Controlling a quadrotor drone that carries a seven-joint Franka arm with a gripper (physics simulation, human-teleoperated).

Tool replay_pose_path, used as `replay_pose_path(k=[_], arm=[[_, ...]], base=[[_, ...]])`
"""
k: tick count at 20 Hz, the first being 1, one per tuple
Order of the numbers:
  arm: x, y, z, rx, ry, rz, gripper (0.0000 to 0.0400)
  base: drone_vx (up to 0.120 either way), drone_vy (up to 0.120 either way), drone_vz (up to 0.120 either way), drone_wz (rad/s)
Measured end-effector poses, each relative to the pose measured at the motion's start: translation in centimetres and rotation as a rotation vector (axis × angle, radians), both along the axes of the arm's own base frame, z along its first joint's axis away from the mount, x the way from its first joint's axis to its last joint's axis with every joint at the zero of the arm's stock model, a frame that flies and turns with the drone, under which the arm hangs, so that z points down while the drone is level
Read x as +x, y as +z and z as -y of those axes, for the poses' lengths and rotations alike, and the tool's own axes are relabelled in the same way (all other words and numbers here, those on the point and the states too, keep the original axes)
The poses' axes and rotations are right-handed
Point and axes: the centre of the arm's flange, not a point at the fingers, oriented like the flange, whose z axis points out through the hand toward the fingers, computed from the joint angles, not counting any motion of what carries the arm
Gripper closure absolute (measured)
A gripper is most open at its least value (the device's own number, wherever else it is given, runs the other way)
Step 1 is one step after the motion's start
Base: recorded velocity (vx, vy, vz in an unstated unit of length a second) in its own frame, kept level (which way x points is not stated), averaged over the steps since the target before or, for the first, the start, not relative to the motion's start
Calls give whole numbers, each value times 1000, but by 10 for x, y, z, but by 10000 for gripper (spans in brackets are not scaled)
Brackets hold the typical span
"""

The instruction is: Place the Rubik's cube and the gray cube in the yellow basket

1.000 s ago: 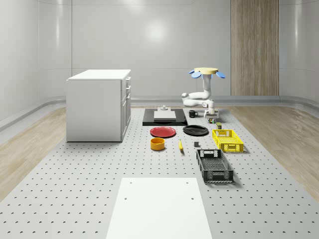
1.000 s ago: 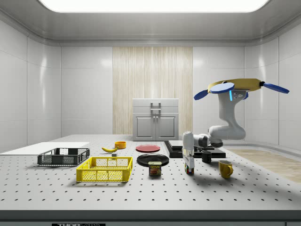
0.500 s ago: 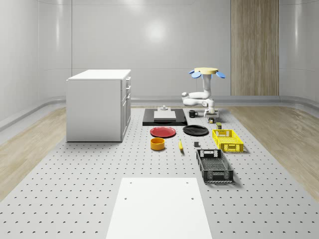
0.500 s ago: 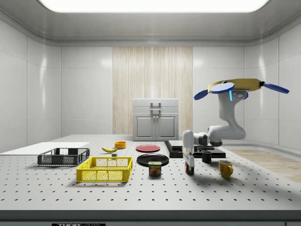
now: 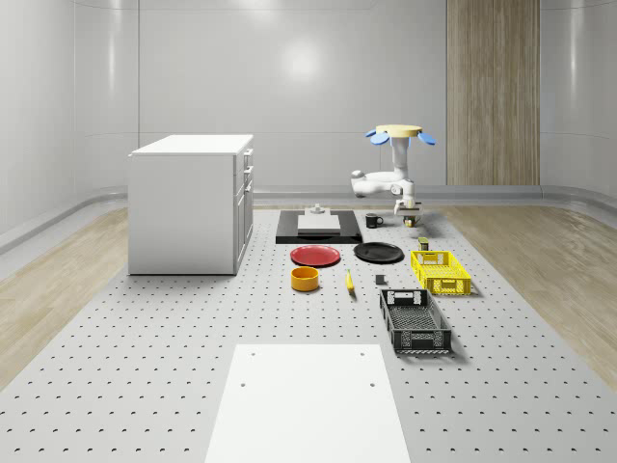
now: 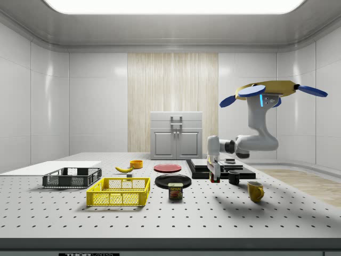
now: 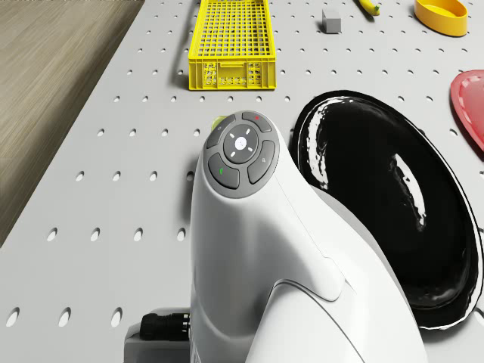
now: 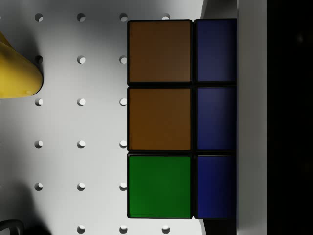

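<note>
The claw (image 6: 216, 176) is clamped on the Rubik's cube (image 8: 181, 119) and hangs clear above the perforated gray surface (image 6: 213, 213), with open air under it. Up close the cube's glossy tiles read orange, green and dark blue. The drone (image 6: 272, 89) hovers above and behind the claw, over the far end of the surface. Ahead of the claw, toward the yellow basket, sit a tin can (image 6: 175, 191) and a shiny black plate (image 7: 378, 197); a yellow mug (image 6: 256, 191) stands near. The yellow basket (image 7: 229, 41), a lattice-walled plastic crate with nothing in it, sits well apart from the claw, and there's free surface between them. The small gray cube (image 7: 331, 20) lies beyond the plate, near the basket's far end.
</note>
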Motion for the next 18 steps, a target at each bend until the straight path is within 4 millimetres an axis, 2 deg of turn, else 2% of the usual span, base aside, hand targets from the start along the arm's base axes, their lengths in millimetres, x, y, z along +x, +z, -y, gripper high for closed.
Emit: replay_pose_path(k=[3,5,8,14,18], arm=[[0,-3,0,0,0,0,75],[0,-4,0,0,0,0,75],[0,-5,0,0,0,0,75],[0,-6,0,0,0,0,75],[0,-6,0,0,0,0,75]], base=[[0,0,120,0],[120,0,100,0],[120,27,0,0],[120,113,0,0],[120,0,0,0]])
